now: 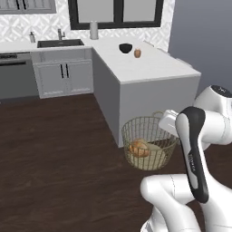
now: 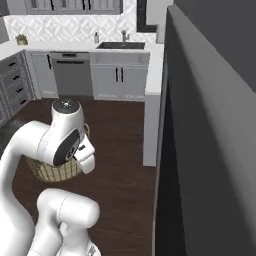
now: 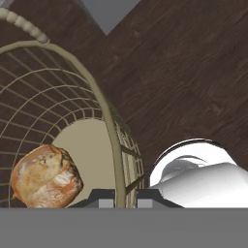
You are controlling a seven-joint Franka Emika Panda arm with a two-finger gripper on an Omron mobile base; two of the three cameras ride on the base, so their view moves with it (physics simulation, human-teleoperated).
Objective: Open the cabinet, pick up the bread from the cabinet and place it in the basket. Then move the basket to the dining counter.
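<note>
One bun, the bread (image 3: 46, 175), lies inside the basket (image 1: 149, 142), whose wire rim passes between the gripper (image 3: 117, 197) fingertips, clamped on it; the dining counter (image 1: 154, 68) rises just beyond the basket, above and ahead of the hand

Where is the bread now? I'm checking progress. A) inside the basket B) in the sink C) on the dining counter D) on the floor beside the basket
A: the bread lies on the beige base inside the basket, whose wire rim runs between the gripper fingertips.
</note>
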